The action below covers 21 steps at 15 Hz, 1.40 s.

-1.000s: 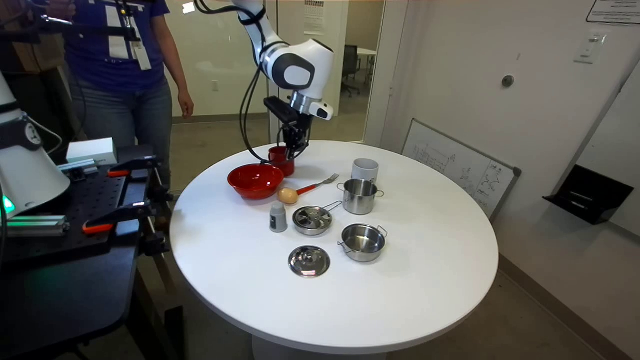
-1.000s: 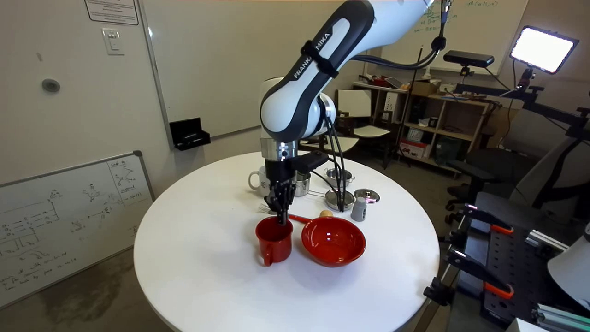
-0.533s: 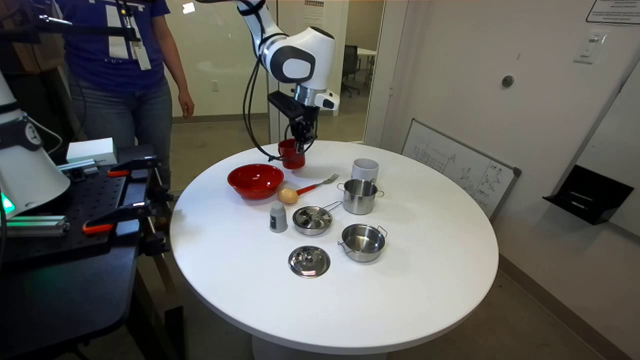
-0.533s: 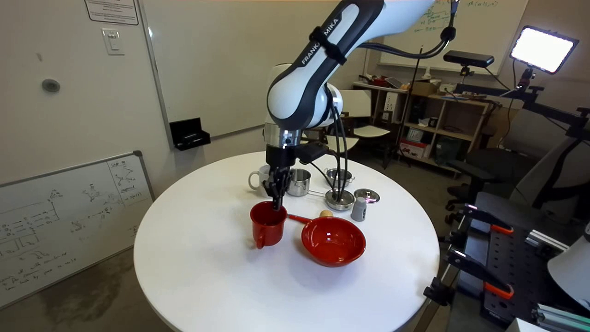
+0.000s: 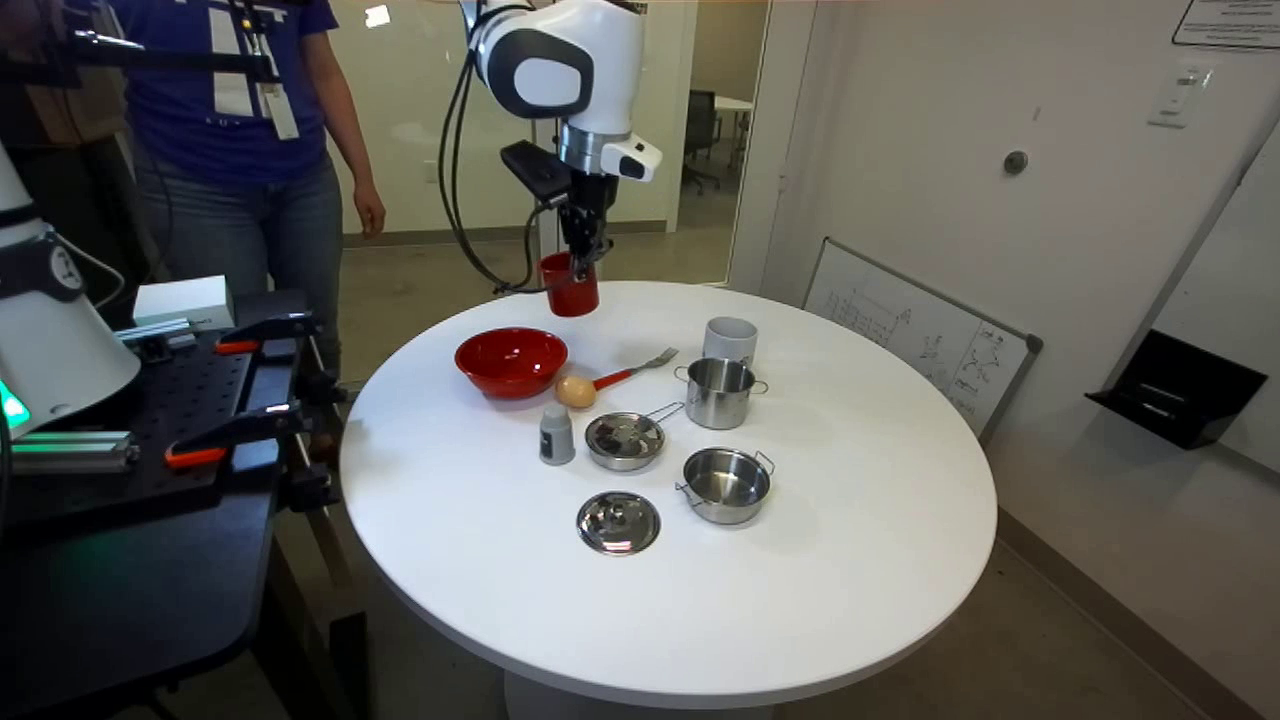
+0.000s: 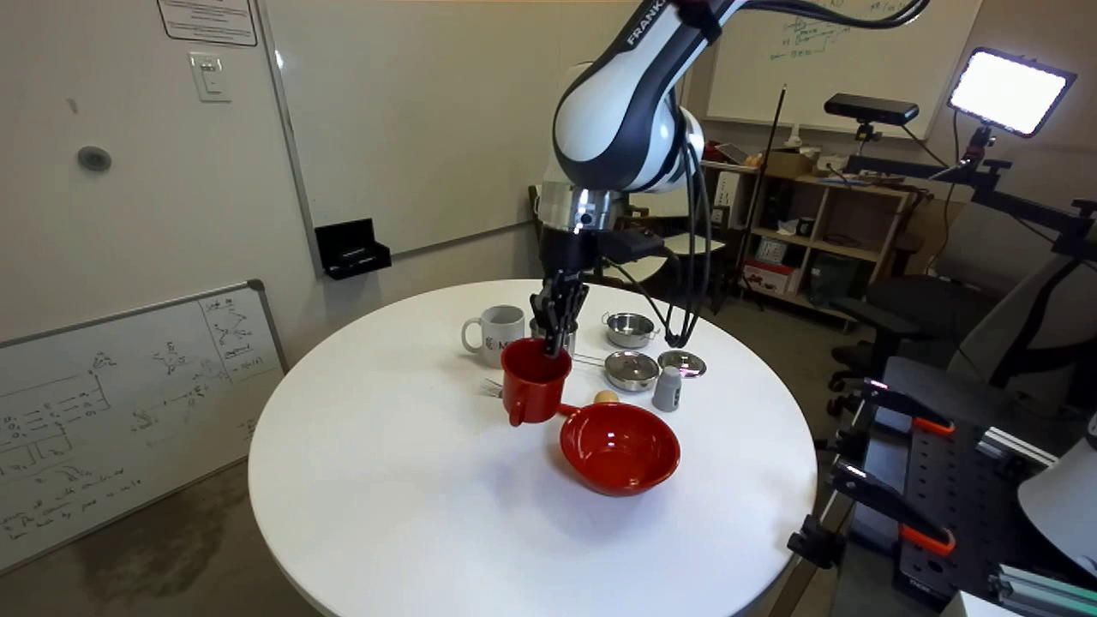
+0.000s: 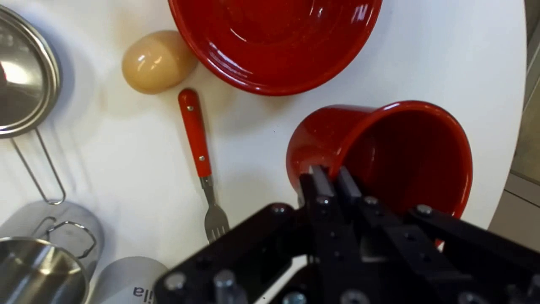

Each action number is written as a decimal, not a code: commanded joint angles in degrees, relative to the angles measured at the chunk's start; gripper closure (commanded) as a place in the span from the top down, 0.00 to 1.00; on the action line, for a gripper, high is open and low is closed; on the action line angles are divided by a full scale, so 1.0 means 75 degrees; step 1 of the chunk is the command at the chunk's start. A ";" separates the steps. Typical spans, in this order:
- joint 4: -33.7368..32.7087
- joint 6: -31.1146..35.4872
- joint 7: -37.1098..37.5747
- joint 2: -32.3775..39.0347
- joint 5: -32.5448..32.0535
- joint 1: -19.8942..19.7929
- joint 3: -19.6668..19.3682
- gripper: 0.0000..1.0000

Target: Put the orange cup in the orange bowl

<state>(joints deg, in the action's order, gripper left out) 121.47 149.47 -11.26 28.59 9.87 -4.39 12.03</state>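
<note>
The claw [image 7: 330, 172] is clamped narrow on the rim of the red-orange cup [image 7: 392, 147], astride its wall, and holds it above the worktop [image 5: 800, 600]. In an exterior view the cup shows against the far edge, and the red-orange bowl [image 5: 512, 364] sits apart from it near the far left edge, a tan egg [image 5: 576, 391] just beside it and a red-handled fork [image 5: 613, 379] near the egg.

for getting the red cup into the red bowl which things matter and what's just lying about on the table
For the job: red cup, red bowl, hand gripping the cup's rim.
Lying about: fork, egg, white mug, tall pot, low pot, small pan, lid, grey bottle.
</note>
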 commanded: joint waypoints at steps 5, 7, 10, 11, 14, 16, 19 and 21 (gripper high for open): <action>0.1689 -0.0720 0.0539 -0.1868 0.0507 0.0171 -0.0279 0.02; 0.1925 -0.0789 0.1088 -0.1962 0.0463 0.0293 -0.0510 0.02; 0.2132 -0.0550 0.1195 -0.1817 0.0658 0.0259 -0.0636 0.02; 0.2117 -0.0447 0.1191 -0.1688 0.0705 0.0252 -0.0664 0.02; 0.2082 0.0022 0.0886 -0.1231 0.1168 0.0140 -0.0563 0.02; 0.2014 0.0321 0.0632 -0.0891 0.1669 -0.0011 -0.0383 0.02; 0.1948 0.0705 0.0511 -0.0409 0.2182 -0.0163 -0.0186 0.02; 0.1930 0.0927 0.0520 -0.0174 0.2380 -0.0262 -0.0064 0.02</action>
<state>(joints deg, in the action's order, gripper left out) 137.07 153.92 -5.95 24.34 24.51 -4.72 9.67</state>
